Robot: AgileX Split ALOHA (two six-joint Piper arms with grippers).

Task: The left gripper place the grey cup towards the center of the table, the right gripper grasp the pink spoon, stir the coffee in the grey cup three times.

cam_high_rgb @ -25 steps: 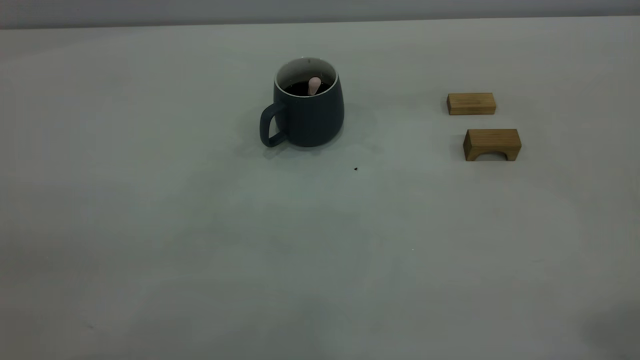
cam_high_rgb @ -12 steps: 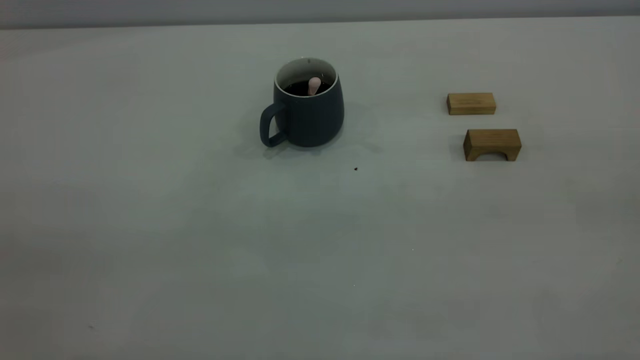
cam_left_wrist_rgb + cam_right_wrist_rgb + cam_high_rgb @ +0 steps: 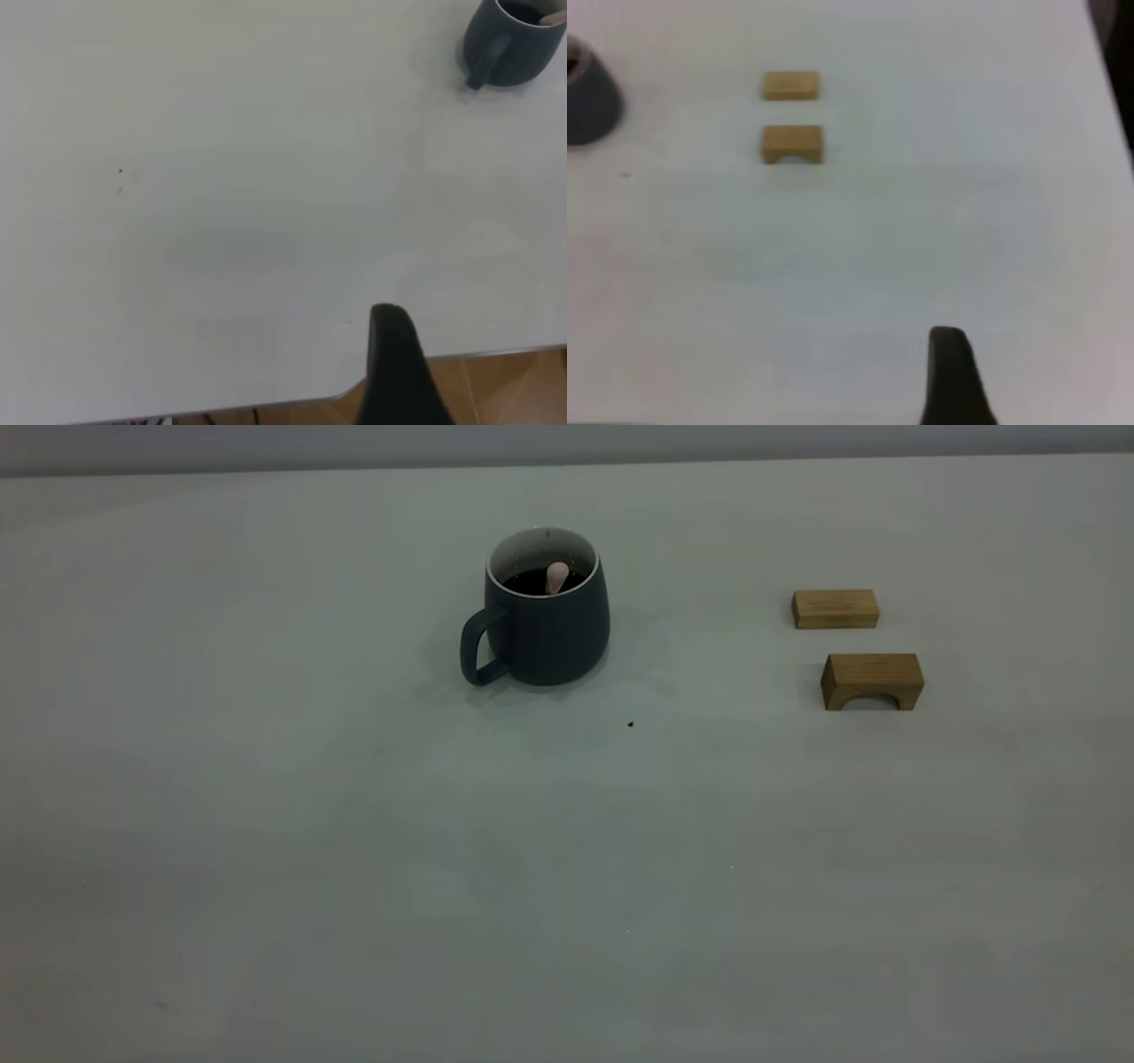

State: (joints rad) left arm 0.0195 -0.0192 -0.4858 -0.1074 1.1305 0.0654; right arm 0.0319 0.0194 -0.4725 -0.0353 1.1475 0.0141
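The grey cup [image 3: 545, 624] stands upright near the middle of the table [image 3: 567, 850], its handle towards the left. Dark coffee [image 3: 530, 583] fills it. The pink spoon [image 3: 556, 576] stands in the coffee, and only its pale pink handle end shows above the liquid. No arm appears in the exterior view. A dark part of my left gripper [image 3: 394, 354] shows over the table's near edge, far from the cup [image 3: 514, 44]. A dark part of my right gripper [image 3: 950, 372] hangs above bare table, well away from the cup [image 3: 589, 106]. Neither gripper holds anything that shows.
Two tan wooden blocks lie right of the cup: a flat one [image 3: 834, 608] and an arched one [image 3: 872, 680]. A tiny dark speck [image 3: 630, 724] marks the table in front of the cup. The left wrist view shows the table's edge [image 3: 496, 350] and wooden floor beyond.
A dark shadow at the table's near right corner has gone. The cup, the spoon and the blocks have not moved.
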